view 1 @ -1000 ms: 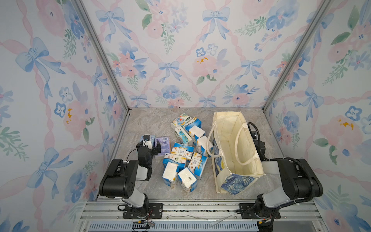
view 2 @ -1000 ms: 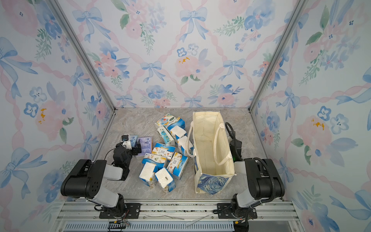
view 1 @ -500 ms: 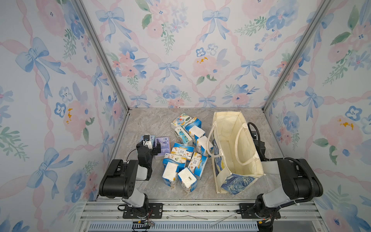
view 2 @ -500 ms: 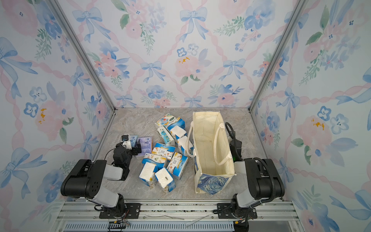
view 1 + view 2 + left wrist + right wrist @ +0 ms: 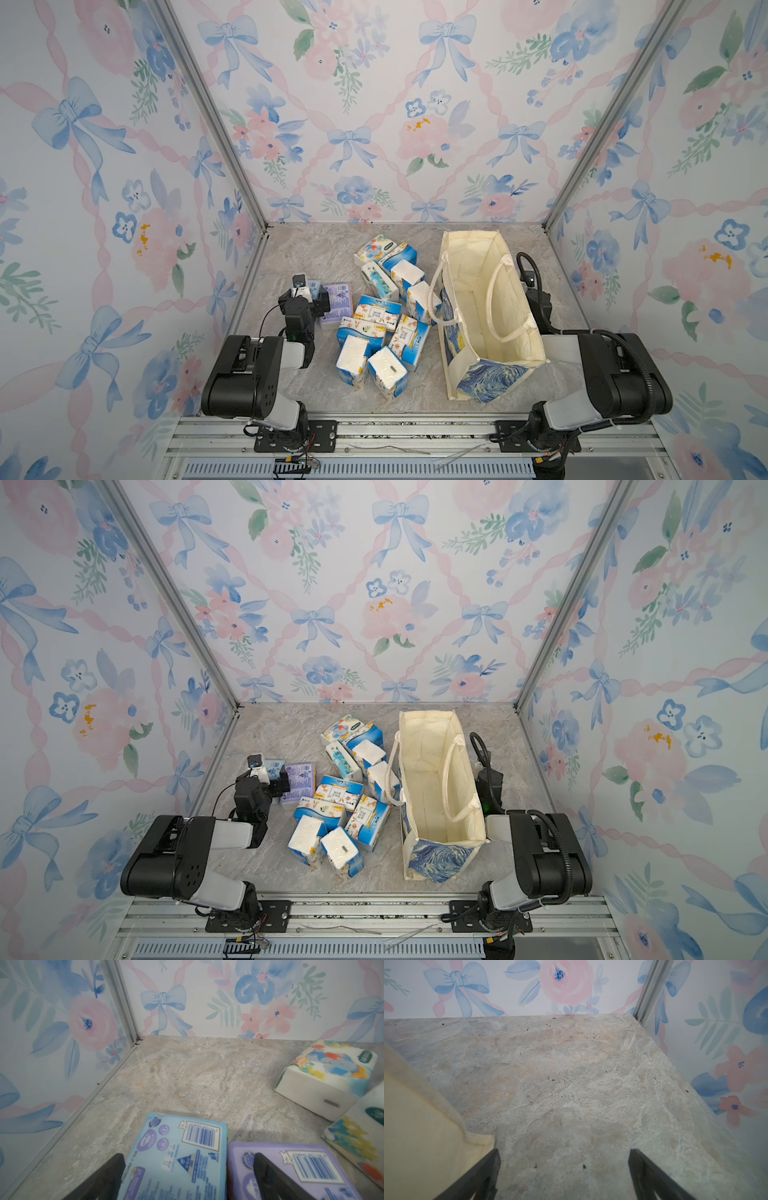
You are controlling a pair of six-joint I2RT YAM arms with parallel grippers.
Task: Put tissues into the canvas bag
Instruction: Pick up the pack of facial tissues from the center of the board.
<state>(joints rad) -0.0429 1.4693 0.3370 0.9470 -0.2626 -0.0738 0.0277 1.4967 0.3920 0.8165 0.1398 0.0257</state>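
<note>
the blue pack (image 5: 166, 1167) lies flat on the table (image 5: 207, 1076), right between the jaws of the left gripper (image 5: 188, 1155). its long axis runs away from the wrist, in line with the jaws, so they span its short width. one jaw hangs outside the pack's free edge. the other is over the lavender pack (image 5: 307, 1159), which lies just beside the blue one, touching or nearly so; i judge that jaw has little gap to drop into. the gripper is spread wide and holds nothing.

the left arm (image 5: 266, 361) is folded low, reaching to the left edge of the tissues (image 5: 382, 316). the bag (image 5: 469, 282) stands upright to their right, mouth open, nothing visible inside. the right gripper (image 5: 563, 1153), also wide and empty, is over bare table just beside the bag's outer wall, well apart from the packs.
</note>
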